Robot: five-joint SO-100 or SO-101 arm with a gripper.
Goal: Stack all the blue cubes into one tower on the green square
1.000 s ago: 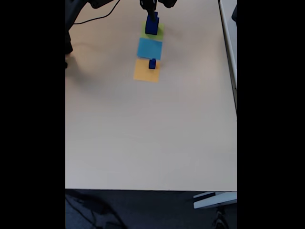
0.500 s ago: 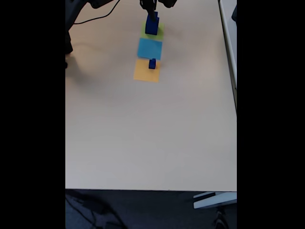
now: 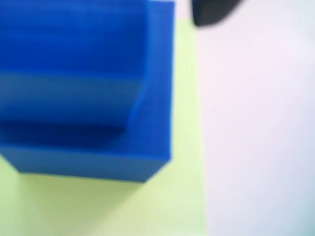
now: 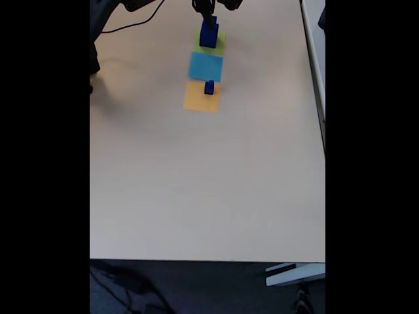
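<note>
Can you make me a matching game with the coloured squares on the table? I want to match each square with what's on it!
Things:
1. green square
2. light-blue square
3. orange square

What's on it:
A. one small blue cube
B. nothing
C. a tower of blue cubes, with the tool right above it

Pairs: 1-C, 2-B, 3-A

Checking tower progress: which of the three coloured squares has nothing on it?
The light-blue square, the middle one. The green square carries stacked blue cubes, and the orange square holds one small blue cube.
</note>
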